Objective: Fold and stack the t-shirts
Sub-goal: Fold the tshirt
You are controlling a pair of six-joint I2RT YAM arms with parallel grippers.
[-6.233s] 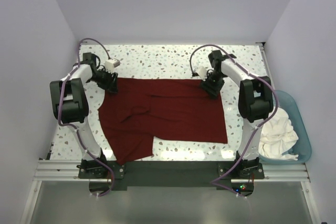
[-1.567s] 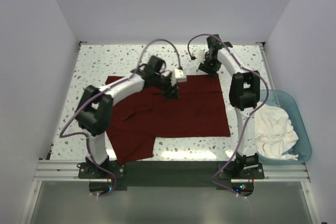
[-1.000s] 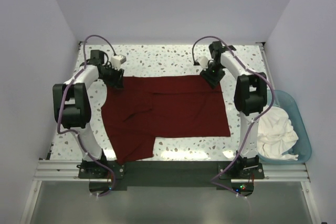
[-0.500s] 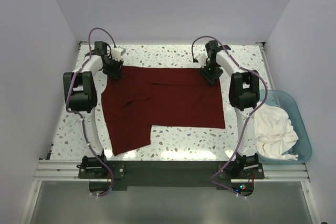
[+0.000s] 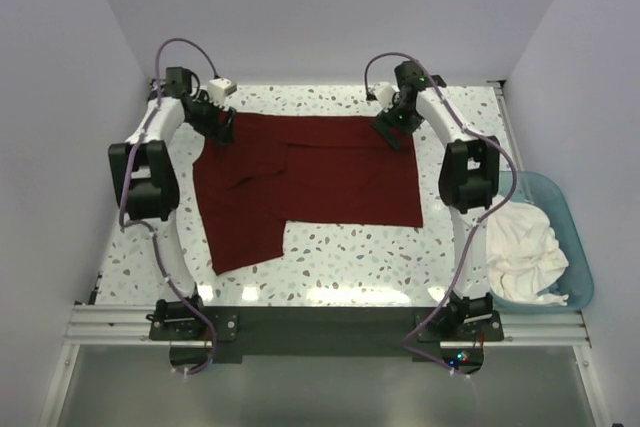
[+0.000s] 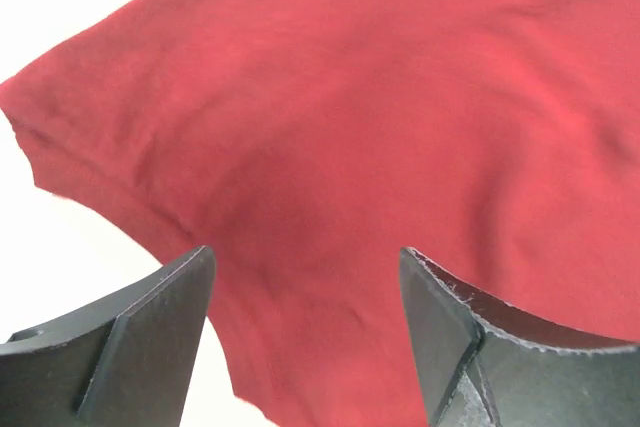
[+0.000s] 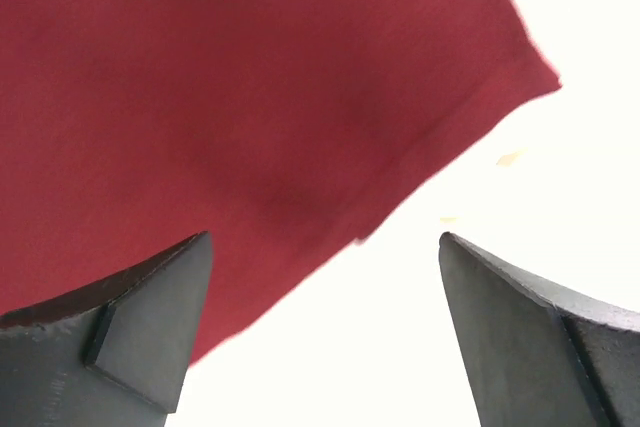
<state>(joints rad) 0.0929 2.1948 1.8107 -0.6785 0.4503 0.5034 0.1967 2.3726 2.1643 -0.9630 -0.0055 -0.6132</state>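
Since half a second ago the left tool [image 6: 305, 257] and right tool [image 7: 325, 239] have let go. Both stand open over the far corners of the maroon t-shirt [image 5: 320, 172], which is partly folded on the table [image 5: 340, 262]. A white t-shirt [image 5: 522, 247] lies in the blue tub [image 5: 572, 232].

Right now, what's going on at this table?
The maroon t-shirt lies partly folded. The left gripper and the right gripper hover open over its two far corners, holding nothing. The white t-shirt sits crumpled in the light blue tub at the right.
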